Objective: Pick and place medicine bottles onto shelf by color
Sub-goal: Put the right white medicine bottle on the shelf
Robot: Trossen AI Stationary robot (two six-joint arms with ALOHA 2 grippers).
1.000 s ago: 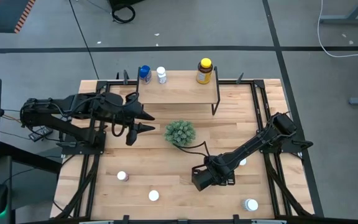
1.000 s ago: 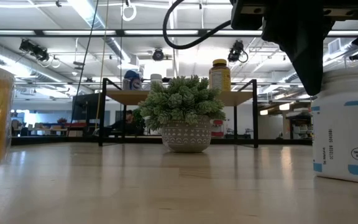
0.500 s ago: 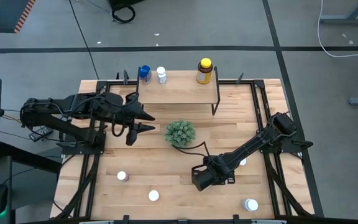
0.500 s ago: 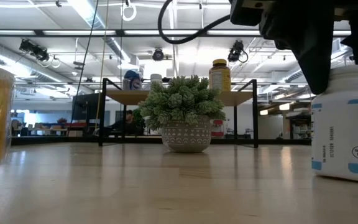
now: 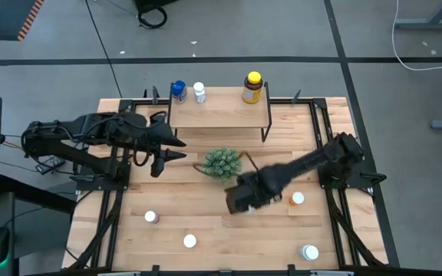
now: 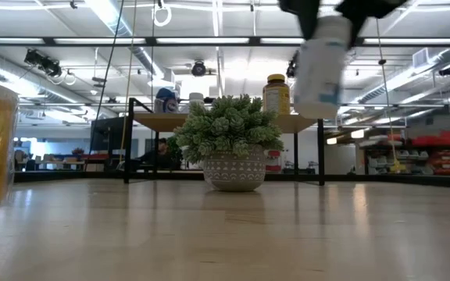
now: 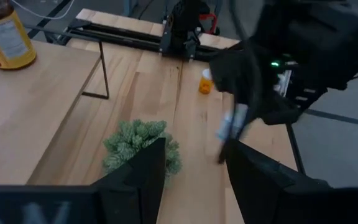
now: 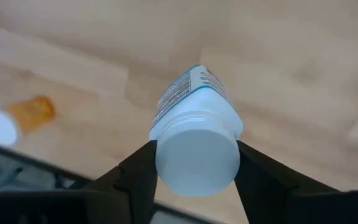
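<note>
At centre-right of the high view, the right gripper [image 8: 194, 180] fingers clamp a white medicine bottle [image 8: 194, 134], lifted above the worktop [image 5: 206, 218]. Left gripper [image 5: 173, 149] hovers left of the plant [image 5: 222, 163], fingers parted, empty.

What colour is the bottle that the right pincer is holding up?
White bottle with a blue-printed label and white cap, clearest in the right wrist view.
</note>
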